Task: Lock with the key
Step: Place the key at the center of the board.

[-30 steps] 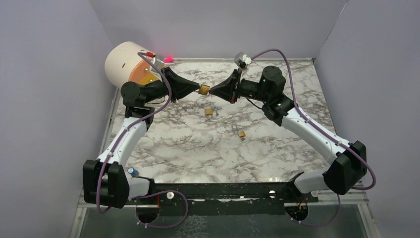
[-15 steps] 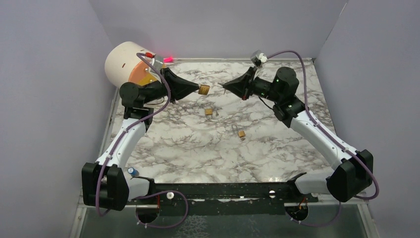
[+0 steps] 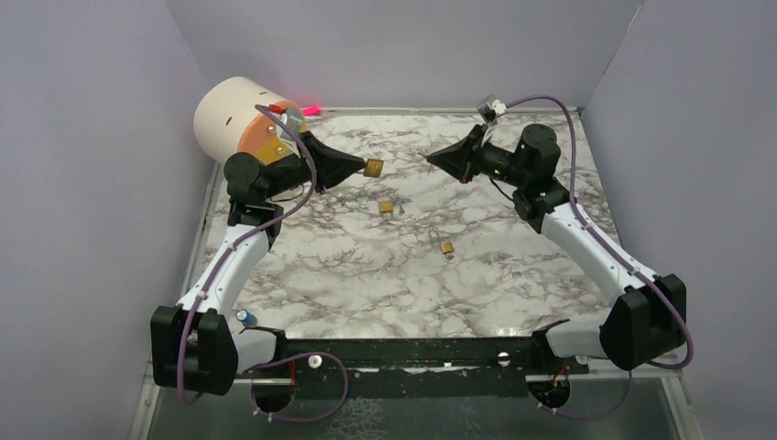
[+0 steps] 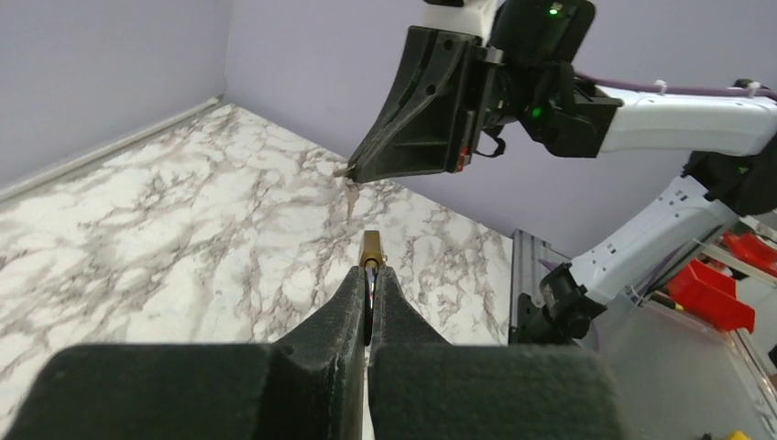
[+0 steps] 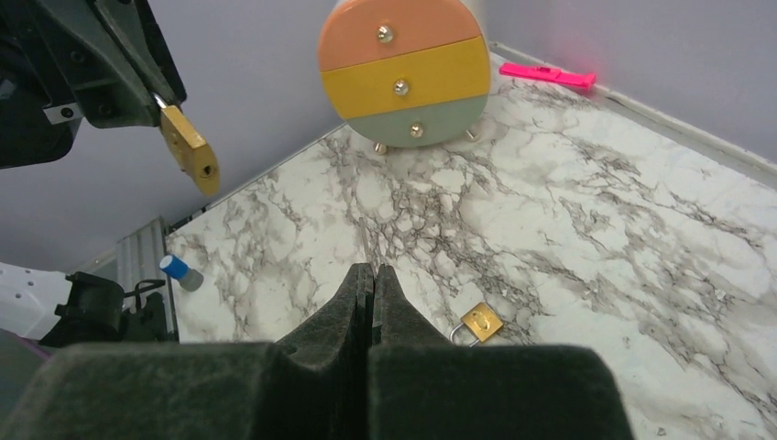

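My left gripper (image 3: 365, 168) is shut on the shackle of a brass padlock (image 3: 374, 168) and holds it in the air over the far part of the table. The padlock's body sticks out past the fingertips in the left wrist view (image 4: 371, 247) and shows at upper left in the right wrist view (image 5: 192, 147). My right gripper (image 3: 431, 158) is shut and points at the padlock across a gap. A thin grey key tip (image 4: 347, 170) juts from its jaws, seen edge-on in the right wrist view (image 5: 366, 246).
Two more brass padlocks lie on the marble table, one mid-table (image 3: 387, 207) and one nearer (image 3: 447, 247); one shows in the right wrist view (image 5: 480, 322). A round drawer unit (image 3: 229, 115) stands at the back left. A pink item (image 3: 311, 109) lies by the back wall.
My right gripper, which met the padlock a second ago, has drawn back to the right, leaving a gap. The left gripper and padlock have hardly moved.
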`<state>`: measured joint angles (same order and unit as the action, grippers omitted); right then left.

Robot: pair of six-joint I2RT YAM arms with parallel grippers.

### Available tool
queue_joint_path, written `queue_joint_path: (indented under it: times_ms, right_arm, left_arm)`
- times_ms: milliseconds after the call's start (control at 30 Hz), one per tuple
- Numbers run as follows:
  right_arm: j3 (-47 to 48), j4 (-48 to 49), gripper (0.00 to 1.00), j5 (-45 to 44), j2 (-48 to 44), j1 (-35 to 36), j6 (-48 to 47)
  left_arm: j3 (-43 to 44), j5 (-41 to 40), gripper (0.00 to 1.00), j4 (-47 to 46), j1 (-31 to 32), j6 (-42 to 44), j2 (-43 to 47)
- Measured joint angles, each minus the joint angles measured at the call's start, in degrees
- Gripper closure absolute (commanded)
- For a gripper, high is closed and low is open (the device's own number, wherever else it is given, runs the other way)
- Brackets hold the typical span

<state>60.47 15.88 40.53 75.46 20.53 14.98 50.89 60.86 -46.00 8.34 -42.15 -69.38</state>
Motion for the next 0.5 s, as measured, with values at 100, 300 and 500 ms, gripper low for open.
queue_joint_path:
  times_ms: [100,300,500]
  right_arm:
    - [0.0,-0.2,0.99,-0.3,1.4,0.0,0.3]
    - [-2.4,-0.5,0.99,-5.1,2.5,1.7,1.7]
    - [-6.0,-1.0,0.99,-17.0,3.5,9.2,3.5]
  left_arm:
    - [-1.5,-4.8,1.00,7.5,0.8,5.4,0.9]
    - [-1.8,-22.4,1.00,24.7,9.0,19.2,3.2]
    - [-4.8,-36.0,1.00,32.3,14.0,23.6,3.3]
